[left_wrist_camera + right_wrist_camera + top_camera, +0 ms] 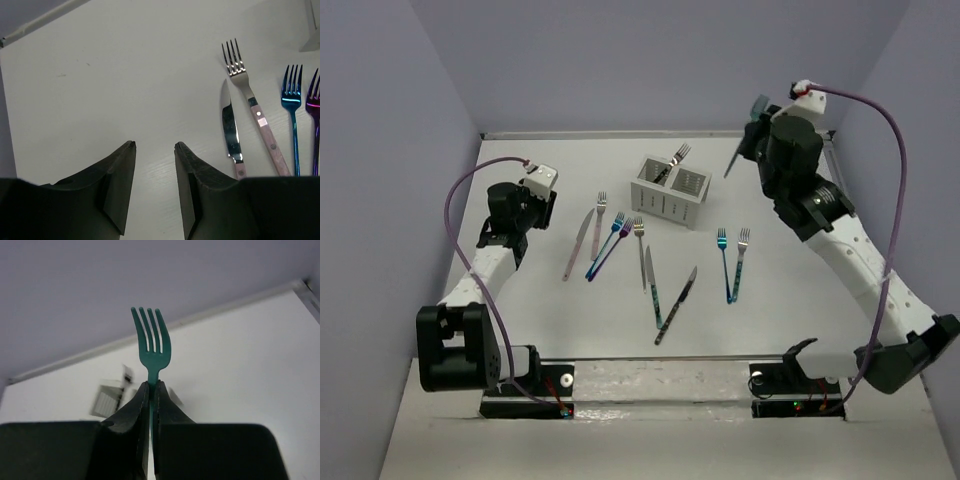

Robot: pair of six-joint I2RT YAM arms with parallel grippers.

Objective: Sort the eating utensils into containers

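Observation:
The white slotted caddy stands at the back middle with one silver fork upright in it. Raised to the right of the caddy, my right gripper is shut on a teal fork whose tines stick out past the fingertips. The caddy shows blurred low on the left of the right wrist view. My left gripper hangs open over bare table with nothing between its fingers. Just to its right lie a pink-handled knife and a pink-handled fork.
More utensils lie flat on the table: a blue fork, a purple fork, a silver fork, two knives, and two blue-teal forks. Walls close in on the back and both sides.

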